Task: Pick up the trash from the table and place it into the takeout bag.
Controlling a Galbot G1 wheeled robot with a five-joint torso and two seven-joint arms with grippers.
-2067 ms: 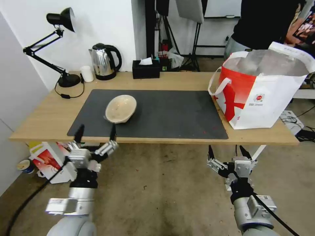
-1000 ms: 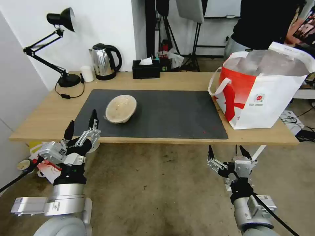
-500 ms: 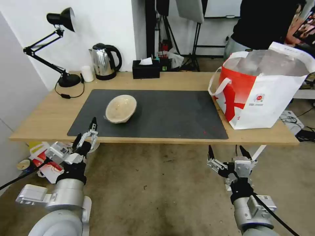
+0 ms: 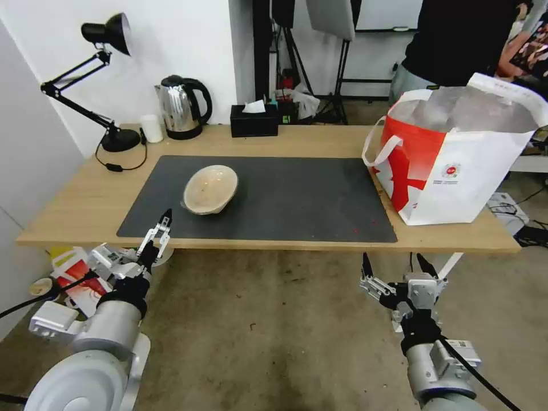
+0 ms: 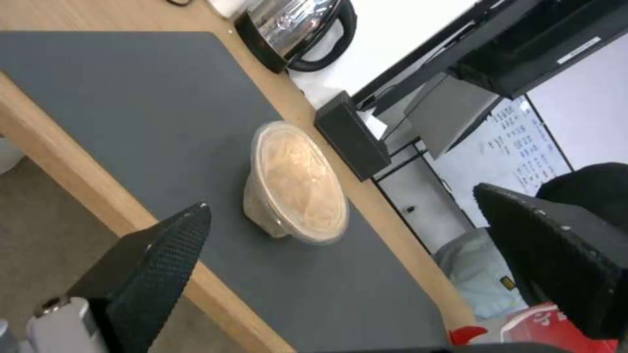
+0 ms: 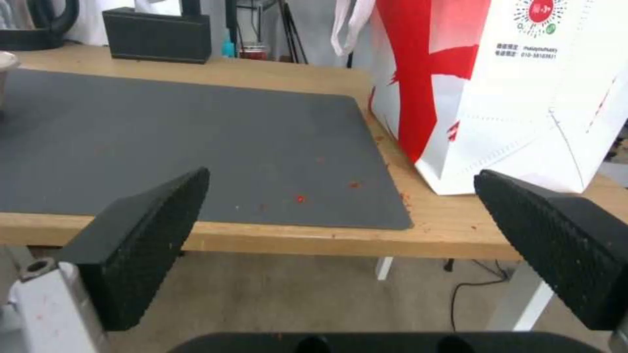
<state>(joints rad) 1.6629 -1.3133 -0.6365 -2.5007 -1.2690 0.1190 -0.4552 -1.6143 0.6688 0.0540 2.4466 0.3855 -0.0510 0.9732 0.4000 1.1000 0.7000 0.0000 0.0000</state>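
Head view: round beige bowl point(image 4: 210, 189) tilts on matte grey mat point(image 4: 297, 194); ribbed-fingered left gripper point(image 4: 157, 233) seemingly spread, empty, before it

White wall point(image 4: 182, 40), stained concrete floor point(image 4: 274, 331), black desk lamp point(image 4: 103, 34)

A light wood table point(image 4: 74, 205) is carrying a matt dark grey mat point(image 4: 297, 200), a glossy steel kettle point(image 4: 178, 105) at upper left, and a foil-lined takeout bag point(image 4: 456, 171), while textured black pads point(image 6: 150, 230) are showing
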